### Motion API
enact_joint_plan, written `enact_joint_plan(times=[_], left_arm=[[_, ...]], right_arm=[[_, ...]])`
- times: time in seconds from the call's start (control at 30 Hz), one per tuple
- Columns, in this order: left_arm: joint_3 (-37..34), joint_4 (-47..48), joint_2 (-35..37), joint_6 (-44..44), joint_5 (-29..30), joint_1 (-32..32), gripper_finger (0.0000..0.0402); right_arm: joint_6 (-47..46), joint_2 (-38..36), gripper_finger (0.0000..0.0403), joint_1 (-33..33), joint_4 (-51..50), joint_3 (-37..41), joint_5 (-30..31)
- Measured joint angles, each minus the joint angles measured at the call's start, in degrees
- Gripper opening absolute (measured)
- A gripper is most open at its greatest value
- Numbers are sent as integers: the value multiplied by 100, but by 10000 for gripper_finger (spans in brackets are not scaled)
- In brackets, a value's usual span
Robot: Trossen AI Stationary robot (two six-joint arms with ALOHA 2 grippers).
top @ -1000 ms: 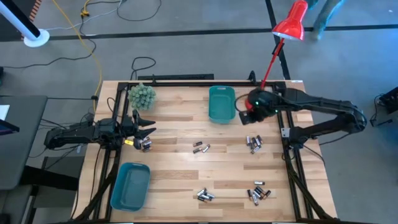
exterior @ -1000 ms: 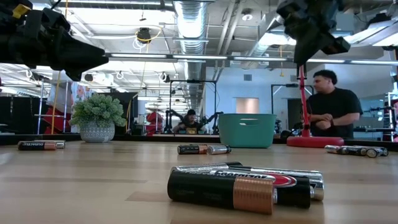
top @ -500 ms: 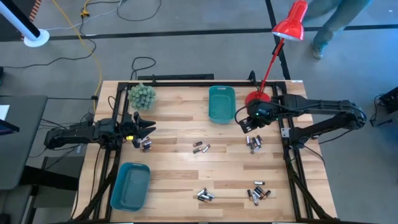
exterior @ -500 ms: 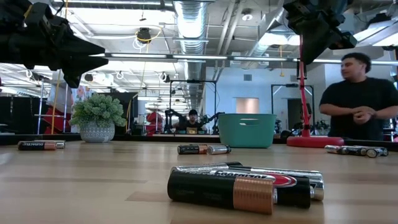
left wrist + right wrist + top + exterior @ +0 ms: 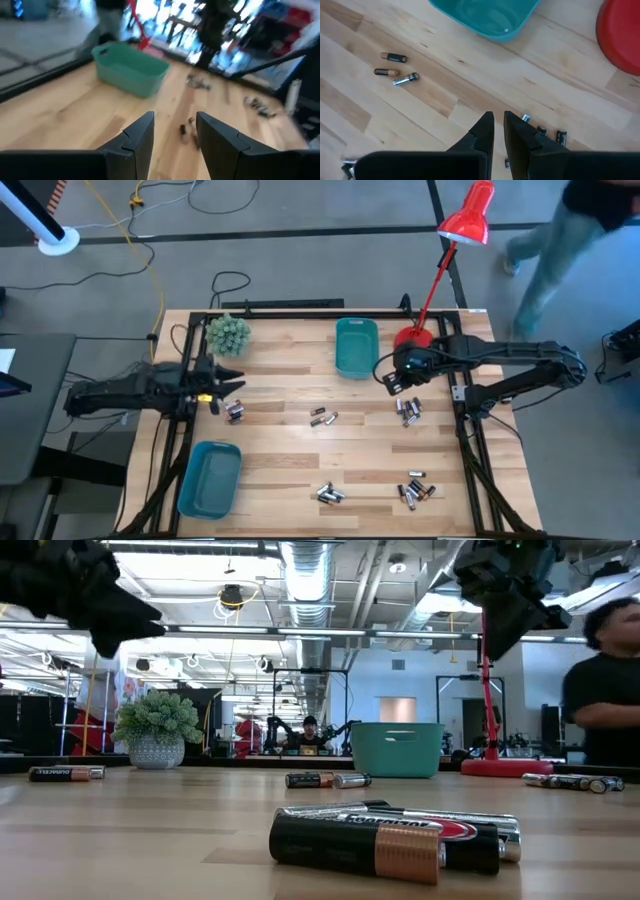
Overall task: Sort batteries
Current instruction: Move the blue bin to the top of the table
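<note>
Batteries [image 5: 385, 840] heaped close on table [image 5: 150, 830]; teal bin [image 5: 398, 749] behind; person [image 5: 605, 680] at right, possibly blurred.

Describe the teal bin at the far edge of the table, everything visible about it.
The far teal bin is a small rectangular tub with rounded corners and a rolled rim, of smooth plastic by its look. It stands upright, open side up, on the wooden table, at the middle of its far side, its long side running away from the front edge. What shows of its inside holds no batteries. The red lamp base sits just to its right, apart from it. Nothing touches it but the table.
</note>
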State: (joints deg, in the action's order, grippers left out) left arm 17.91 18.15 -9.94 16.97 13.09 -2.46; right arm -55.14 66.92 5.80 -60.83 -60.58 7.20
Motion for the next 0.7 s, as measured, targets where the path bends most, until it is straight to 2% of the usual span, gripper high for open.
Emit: enact_joint_plan(times=[0.23, 0.5, 0.6, 0.7], left_arm=[[1907, 1900, -1939, -172, -30, 181, 144], [4134, 4450, -4282, -464, -60, 948, 144], [4546, 5009, -4839, -385, -63, 1190, 144], [4607, 4880, -5214, -377, -63, 1306, 144]], right_arm=[[113, -6, 63, 35, 56, 399, 0], [318, -15, 63, -122, 62, 558, -1], [318, -17, 63, -278, 95, 558, -2], [335, -17, 63, -459, 101, 558, -2]])
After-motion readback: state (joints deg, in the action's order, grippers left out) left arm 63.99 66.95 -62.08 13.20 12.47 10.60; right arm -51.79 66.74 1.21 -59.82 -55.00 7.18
